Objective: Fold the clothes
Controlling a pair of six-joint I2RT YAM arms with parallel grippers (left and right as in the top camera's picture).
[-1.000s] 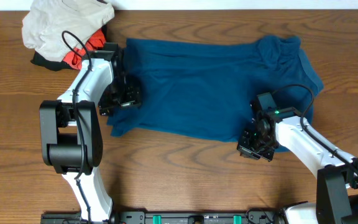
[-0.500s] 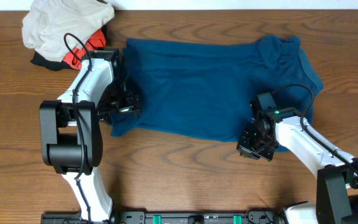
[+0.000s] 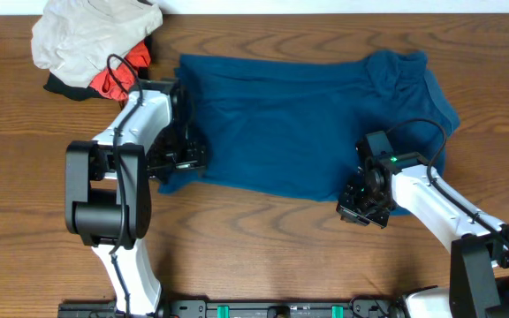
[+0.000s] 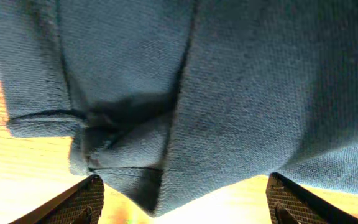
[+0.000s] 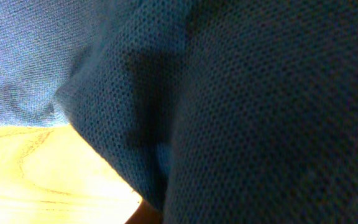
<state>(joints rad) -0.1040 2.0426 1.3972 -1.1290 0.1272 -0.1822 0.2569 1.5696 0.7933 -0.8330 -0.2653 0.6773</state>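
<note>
The clothes (image 3: 299, 119), one large teal-blue shirt, lie spread across the middle of the wooden table, bunched at the far right. My left gripper (image 3: 180, 159) is over the shirt's near-left corner. In the left wrist view its fingertips (image 4: 87, 198) stand wide apart, open, with a folded hem of the clothes (image 4: 166, 112) between and above them, ungripped. My right gripper (image 3: 361, 204) sits at the shirt's near hem, right of centre. Teal cloth of the clothes (image 5: 241, 106) fills the right wrist view and hides the jaws, which are shut on it.
A pale beige garment (image 3: 91, 34) is heaped at the far left corner, with orange-red cloth (image 3: 111, 78) and black cloth under it, close behind my left arm. Bare wooden table (image 3: 263, 252) runs along the near edge between the two arm bases.
My left arm has shifted a little toward the near edge, onto the shirt's near-left corner, and that corner has drawn in slightly. The right arm has stayed still.
</note>
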